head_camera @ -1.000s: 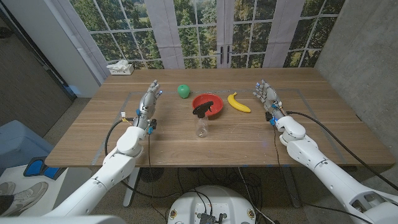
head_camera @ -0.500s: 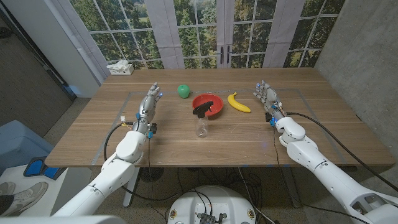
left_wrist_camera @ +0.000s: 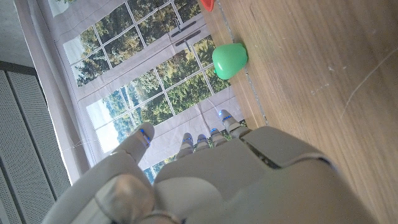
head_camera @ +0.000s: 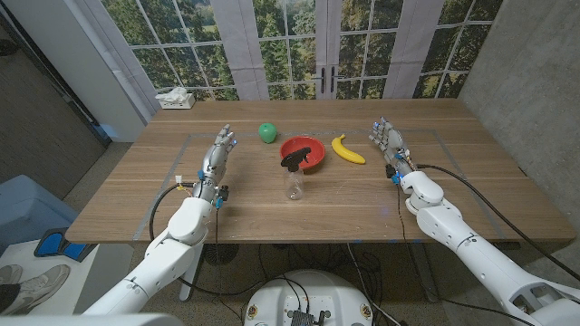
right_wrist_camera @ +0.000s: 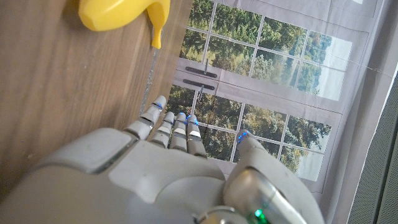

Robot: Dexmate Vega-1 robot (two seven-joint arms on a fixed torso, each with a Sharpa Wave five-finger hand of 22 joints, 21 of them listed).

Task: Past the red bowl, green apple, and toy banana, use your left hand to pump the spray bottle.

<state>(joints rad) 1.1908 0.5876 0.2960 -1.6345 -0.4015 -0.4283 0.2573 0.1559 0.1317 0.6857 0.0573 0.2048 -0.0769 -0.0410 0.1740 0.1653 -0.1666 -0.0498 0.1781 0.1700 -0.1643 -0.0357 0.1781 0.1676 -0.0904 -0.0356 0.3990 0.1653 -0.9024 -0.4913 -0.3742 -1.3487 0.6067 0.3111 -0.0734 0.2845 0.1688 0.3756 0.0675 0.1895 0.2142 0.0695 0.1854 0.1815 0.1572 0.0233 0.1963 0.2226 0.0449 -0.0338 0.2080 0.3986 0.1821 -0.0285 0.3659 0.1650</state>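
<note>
The left hand (head_camera: 216, 156) has been drawn slightly back, fingers apart, empty; the spray bottle (head_camera: 294, 175) is untouched, the right hand (head_camera: 387, 142) likewise spread.

Left hand (head_camera: 216, 154) and right hand (head_camera: 387, 140) both empty, fingers (head_camera: 226, 136) extended and apart, arms outstretched.

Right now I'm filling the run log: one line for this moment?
left hand: open, empty | right hand: open | spray bottle: upright, untouched, nearer than red bowl
</note>
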